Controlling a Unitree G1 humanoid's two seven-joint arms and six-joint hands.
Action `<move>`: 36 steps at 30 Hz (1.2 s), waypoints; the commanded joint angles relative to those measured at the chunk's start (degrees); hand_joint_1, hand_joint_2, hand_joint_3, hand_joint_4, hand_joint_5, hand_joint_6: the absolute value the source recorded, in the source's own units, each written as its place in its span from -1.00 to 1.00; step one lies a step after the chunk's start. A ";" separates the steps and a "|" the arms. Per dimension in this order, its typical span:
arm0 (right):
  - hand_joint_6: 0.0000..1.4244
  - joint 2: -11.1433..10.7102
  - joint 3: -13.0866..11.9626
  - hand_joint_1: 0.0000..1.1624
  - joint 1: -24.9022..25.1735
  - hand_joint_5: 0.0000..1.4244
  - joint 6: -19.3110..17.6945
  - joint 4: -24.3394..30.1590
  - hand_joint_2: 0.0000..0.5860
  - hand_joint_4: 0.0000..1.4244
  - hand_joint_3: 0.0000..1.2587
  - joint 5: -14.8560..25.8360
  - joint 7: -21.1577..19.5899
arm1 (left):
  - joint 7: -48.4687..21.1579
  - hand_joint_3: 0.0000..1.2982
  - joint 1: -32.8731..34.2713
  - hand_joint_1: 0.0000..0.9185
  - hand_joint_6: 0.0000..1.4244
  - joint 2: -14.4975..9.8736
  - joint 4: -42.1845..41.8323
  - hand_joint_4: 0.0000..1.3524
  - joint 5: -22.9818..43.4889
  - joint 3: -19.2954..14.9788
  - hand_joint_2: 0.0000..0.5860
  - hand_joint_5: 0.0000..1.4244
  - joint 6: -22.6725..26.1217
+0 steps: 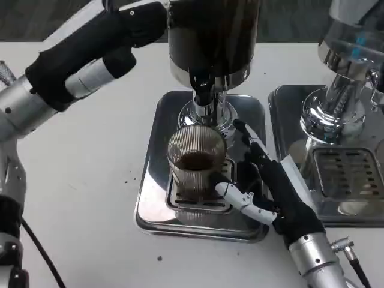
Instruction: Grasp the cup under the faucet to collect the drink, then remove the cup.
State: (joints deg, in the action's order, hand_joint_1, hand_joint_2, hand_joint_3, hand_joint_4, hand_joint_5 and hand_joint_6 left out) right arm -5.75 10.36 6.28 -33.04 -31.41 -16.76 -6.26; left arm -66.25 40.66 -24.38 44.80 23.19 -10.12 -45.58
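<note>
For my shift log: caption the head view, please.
Right hand is open beside the cup, partly filled, under the faucet; left hand is raised at the dispenser.

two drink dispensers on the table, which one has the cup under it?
The dark dispenser in the middle: the ribbed glass cup sits on its steel tray, with the right hand open beside it. The dispenser at the right edge has only a bare grate below.

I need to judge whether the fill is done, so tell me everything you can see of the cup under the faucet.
The cup is a clear, vertically ribbed tumbler, glass or plastic by its look. It stands upright on the slotted grate of the shiny metal drip tray, right beneath the dispenser's faucet. Dark liquid lies in its bottom; most of the cup is unfilled. The right hand is open at its right side, a white finger near its lower right edge.
</note>
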 commanded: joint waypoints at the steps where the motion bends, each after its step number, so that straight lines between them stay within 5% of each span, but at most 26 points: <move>1: -0.87 -0.55 -0.23 -0.08 -0.96 -0.97 -0.76 0.91 -0.24 -1.00 -0.94 -0.40 -0.71 | 0.58 -0.61 -3.46 -1.00 -0.77 -1.80 -1.25 -0.72 1.17 -1.95 -0.72 -0.75 0.87; 36: -1.00 -1.31 2.10 0.01 0.25 -1.00 2.89 3.56 -0.28 -1.00 -1.00 -2.16 2.00 | 8.30 -0.56 -19.00 -1.00 -0.73 -4.77 5.59 -0.65 -4.12 -4.98 -0.63 -0.70 0.42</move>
State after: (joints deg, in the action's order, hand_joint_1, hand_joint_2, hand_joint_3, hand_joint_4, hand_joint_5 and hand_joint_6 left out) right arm -7.28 12.10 5.79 -30.81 -28.55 -18.56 -4.36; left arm -58.79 22.62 -28.46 49.30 19.87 -15.05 -44.56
